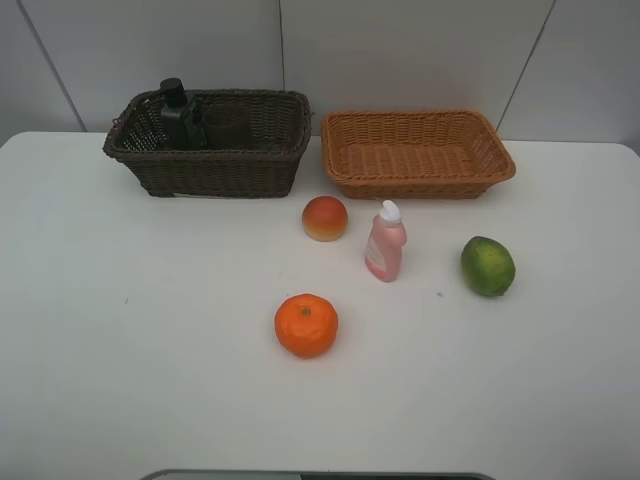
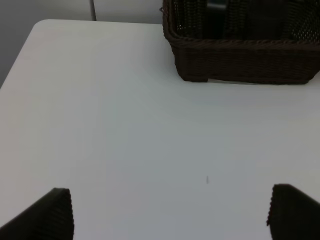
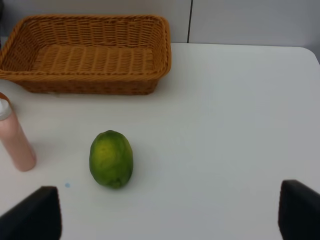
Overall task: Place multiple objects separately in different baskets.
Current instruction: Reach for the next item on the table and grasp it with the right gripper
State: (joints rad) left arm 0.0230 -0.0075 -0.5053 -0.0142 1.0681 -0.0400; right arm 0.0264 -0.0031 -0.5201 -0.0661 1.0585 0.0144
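While hovering above table (image 2: 100,110), left pincer (image 2: 170,215) spread wide, empty; right pincer (image 3: 167,212) likewise parted, empty, facing lime (image 3: 111,158).

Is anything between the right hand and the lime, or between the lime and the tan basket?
Nothing visible: bare table from the right hand to the lime and on to the tan basket. The pink bottle stands aside.
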